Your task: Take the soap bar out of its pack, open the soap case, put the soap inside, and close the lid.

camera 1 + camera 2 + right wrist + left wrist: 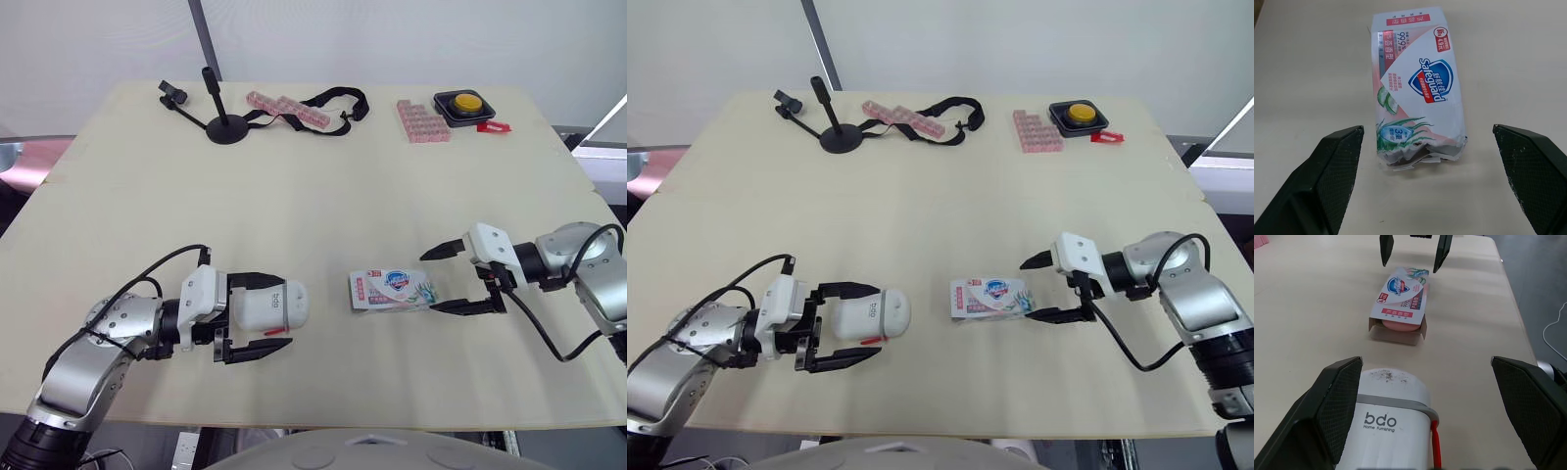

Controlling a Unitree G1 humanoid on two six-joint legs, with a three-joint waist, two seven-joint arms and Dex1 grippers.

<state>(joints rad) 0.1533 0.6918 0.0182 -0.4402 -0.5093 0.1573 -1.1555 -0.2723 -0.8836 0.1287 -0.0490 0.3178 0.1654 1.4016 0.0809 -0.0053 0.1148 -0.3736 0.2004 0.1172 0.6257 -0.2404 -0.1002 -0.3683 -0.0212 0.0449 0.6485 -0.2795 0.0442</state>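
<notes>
Left wrist view, left hand (1425, 366) spread wide around soap case (1393, 416); right hand (429, 282) released, straddling end of soap pack (390, 290)

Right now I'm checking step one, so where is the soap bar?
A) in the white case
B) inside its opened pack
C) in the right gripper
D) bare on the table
B: the pink soap bar sits inside the open end of its pack.
</notes>
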